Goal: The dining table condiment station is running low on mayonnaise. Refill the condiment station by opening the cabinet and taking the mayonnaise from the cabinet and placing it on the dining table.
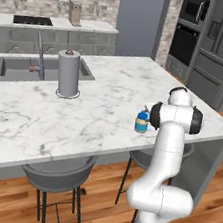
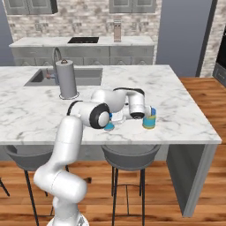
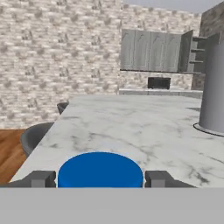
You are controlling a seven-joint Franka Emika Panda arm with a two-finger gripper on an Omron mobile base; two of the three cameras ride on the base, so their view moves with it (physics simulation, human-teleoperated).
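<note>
1. The mayonnaise point(image 2: 150, 120) stands upright on the dining table point(image 1: 110, 98), near its edge at about five o'clock from the paper towel roll point(image 1: 68, 74), above a grey stool point(image 2: 130, 156).
2. In the hand view the gripper point(image 3: 100, 178) has its jaws spread on either side of the blue lid point(image 3: 100, 170), a small gap on each side; I cannot tell whether anything lower down touches the jar.
3. The placing looks all but done, so the step in hand is probably the release.
4. Keep the jaws wide and draw the hand straight away from the jar, without sweeping sideways and tipping it off the near edge.
5. The cabinet point(image 3: 153, 50) hangs on the brick wall at about one o'clock from the lid.
</note>
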